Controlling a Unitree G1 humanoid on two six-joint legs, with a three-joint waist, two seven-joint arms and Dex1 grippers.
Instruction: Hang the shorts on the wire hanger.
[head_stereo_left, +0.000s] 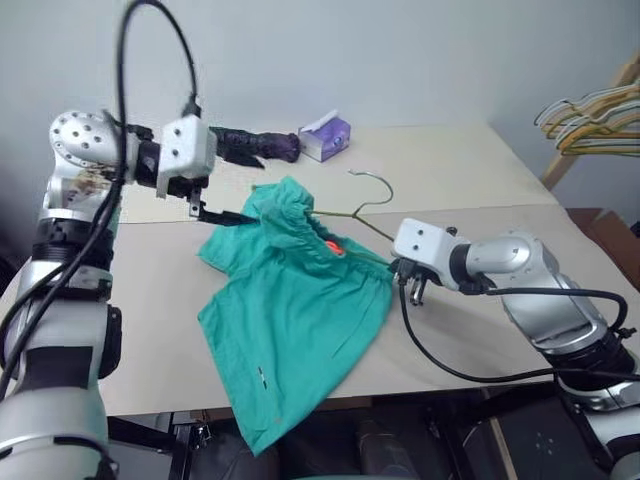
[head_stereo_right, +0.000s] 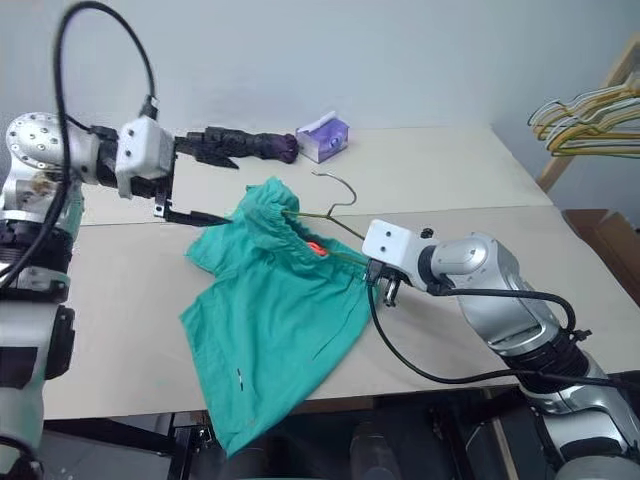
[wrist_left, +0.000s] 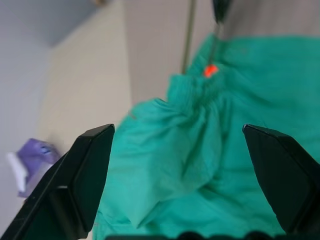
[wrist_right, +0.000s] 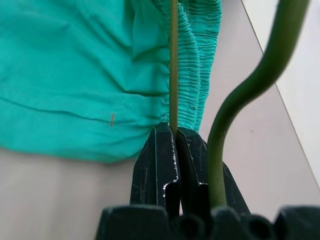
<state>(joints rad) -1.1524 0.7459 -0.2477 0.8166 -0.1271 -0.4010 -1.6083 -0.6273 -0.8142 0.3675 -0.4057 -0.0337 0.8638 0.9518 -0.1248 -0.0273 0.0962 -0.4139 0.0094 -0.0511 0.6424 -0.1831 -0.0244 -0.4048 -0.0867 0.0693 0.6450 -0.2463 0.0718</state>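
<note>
The shorts (head_stereo_left: 290, 320), nearest the camera and biggest loose item, lie spread on the tabletop (head_stereo_left: 480, 330) w/ 1 leg draped over the near edge and the gathered waistband lifted at the far end. Small orange-red tag (head_stereo_left: 333, 245) shows inside the waistband, so the opening faces up toward the wire, prob. to let it slide in.

Wire hanger (head_stereo_left: 372, 200) runs thru that waistband; its hook sticks out on the far side, above the tabletop. Right hand (wrist_right: 173, 131) is pressed together, pinching the thin wire at the waistband's right edge, likely to keep the hanger steady while cloth gets pulled along it.

Left hand (head_stereo_left: 205, 210) is spread wide, 2 fingers (wrist_left: 85, 175) apart w/ the bunched left side of the waistband between them; not closed on cloth yet. Looks set to grab that side and draw it over the hanger's other shoulder.

Behind: a dark purple bundle (head_stereo_left: 255, 145), a small purple box (head_stereo_left: 326, 135), and pale hangers (head_stereo_left: 595, 120) far right.
</note>
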